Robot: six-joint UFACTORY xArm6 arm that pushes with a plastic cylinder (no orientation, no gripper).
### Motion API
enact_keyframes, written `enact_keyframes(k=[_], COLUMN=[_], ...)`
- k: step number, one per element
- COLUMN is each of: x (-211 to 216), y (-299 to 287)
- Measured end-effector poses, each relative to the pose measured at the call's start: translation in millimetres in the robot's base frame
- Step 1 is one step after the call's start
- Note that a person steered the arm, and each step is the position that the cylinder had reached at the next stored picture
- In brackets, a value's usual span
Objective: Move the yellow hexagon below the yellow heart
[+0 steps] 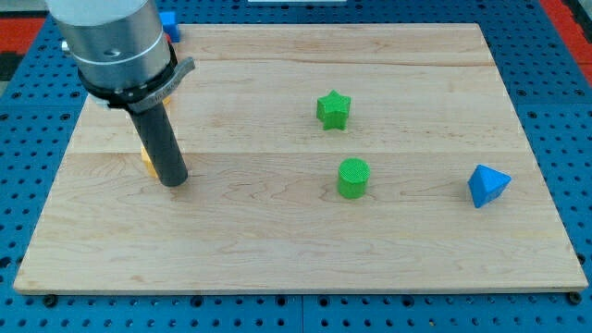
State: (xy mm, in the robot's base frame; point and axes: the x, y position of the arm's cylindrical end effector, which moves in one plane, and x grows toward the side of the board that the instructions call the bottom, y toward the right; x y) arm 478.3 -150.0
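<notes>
Nearest us on the wooden counter (pixel 277 240) sit a green cylinder (pixel 352 178) and, right, a blue block (pixel 487 185); a green star (pixel 333 109) lies farther. At left our tip (pixel 173 181) touches a mostly hidden yellow block (pixel 146 163), shape unclear. We carry no hand, only the rod.

green star (pixel 333 109) | green cylinder (pixel 352 178) | blue pyramid-like block (pixel 487 185) | blue block (pixel 169 24), top left
</notes>
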Motion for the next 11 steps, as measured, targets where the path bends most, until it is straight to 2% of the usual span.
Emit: enact_keyframes(k=[3,6,8,9,10,11], x=[-30.4,-18.8,-59.8,-59.2,-28.9,-2.3], y=[-36.4,-72.8,-67.3,-66.8,-61.4,-8.0])
